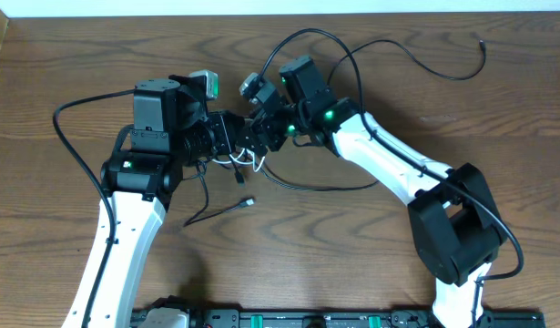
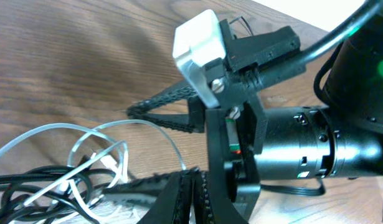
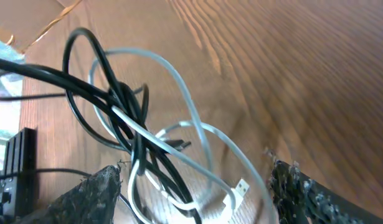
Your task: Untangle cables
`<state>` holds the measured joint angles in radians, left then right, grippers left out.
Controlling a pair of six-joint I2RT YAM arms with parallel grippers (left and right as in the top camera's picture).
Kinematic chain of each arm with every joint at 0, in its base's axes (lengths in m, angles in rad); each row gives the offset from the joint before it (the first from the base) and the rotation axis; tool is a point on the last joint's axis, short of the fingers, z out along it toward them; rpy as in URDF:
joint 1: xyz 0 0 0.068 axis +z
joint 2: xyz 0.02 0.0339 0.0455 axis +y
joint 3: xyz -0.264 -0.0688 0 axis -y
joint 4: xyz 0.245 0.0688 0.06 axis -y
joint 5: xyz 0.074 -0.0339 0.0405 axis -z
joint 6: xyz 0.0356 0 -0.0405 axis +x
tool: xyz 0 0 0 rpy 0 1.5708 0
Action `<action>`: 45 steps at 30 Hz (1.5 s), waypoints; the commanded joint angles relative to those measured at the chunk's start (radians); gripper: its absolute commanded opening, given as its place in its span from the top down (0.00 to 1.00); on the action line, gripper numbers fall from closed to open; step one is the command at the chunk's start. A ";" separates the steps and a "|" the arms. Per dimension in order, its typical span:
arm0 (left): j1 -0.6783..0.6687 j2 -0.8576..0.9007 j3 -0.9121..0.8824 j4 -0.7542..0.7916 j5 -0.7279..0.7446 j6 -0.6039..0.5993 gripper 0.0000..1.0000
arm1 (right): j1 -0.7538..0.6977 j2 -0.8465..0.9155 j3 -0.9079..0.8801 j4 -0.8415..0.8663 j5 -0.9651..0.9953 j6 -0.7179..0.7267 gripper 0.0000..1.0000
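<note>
Wood table [image 1: 70, 55]. L arm [image 1: 125, 228] and R arm [image 1: 389, 159] meet mid-table, nearer far edge. L gripper [image 2: 188, 186] shut; whether it pinches a cord, can't tell. R gripper [image 3: 197, 194] jaws wide, straddling tangle. Black cord [image 3: 121, 99] knotted w/ white cord [image 3: 177, 79] there.

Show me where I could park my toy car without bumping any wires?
Bare wood lies low in the middle, between the left arm and the right arm, below the loose end of the black cord. Far left, the table is free too. It is crowded where both jaws meet over the white cord.
</note>
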<state>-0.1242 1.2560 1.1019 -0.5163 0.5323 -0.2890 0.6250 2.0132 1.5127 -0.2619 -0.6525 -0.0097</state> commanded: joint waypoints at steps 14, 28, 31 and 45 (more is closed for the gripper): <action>0.005 0.004 0.002 0.080 0.385 -0.103 0.93 | 0.087 0.044 0.011 0.048 0.510 -0.013 0.58; 0.095 -0.036 0.002 0.059 0.229 -0.113 0.93 | -0.153 0.044 0.010 -0.141 0.515 0.039 0.92; 0.095 -0.017 0.002 0.026 0.019 -0.113 0.93 | -0.154 0.044 0.010 -0.153 0.227 0.039 0.95; 0.094 0.122 0.002 0.189 -0.074 -0.075 0.59 | -0.135 0.044 0.011 -0.152 -0.039 0.052 0.99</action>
<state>-0.0334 1.3834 1.0855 -0.2066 0.4686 -0.3676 0.5018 2.0560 1.5265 -0.4198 -0.6567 0.0265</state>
